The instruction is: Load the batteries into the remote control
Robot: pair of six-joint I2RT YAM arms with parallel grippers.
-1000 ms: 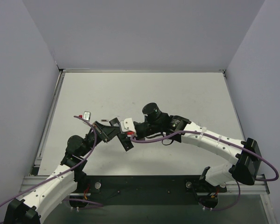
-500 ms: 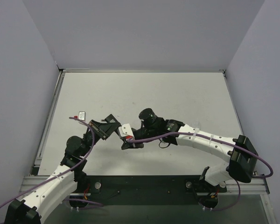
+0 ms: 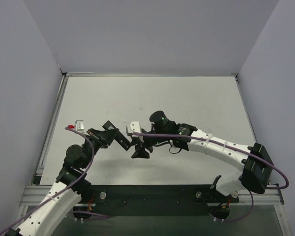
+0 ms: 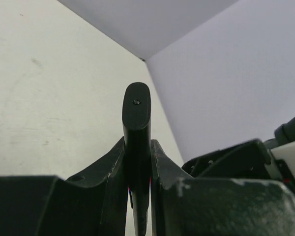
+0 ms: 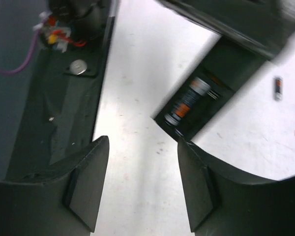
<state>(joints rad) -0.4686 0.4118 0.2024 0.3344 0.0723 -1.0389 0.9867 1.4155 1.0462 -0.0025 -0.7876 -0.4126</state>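
My left gripper (image 3: 111,133) is shut on a slim black remote (image 3: 124,143) and holds it above the table. In the left wrist view the remote (image 4: 136,123) stands edge-on, clamped between the fingers (image 4: 108,172). My right gripper (image 3: 140,150) is open and empty, close to the remote's free end. In the right wrist view the remote's open compartment (image 5: 206,101) holds one battery (image 5: 188,104) with an orange band, just beyond the open fingers (image 5: 91,179). Another small battery (image 5: 278,88) lies loose on the table.
The white table (image 3: 187,103) is walled at the back and on both sides. The dark front rail (image 5: 54,108) with the arm bases and cables lies near my right gripper.
My left arm has drawn back to the left with the remote. My right wrist has turned and its gripper stays by the remote's end.
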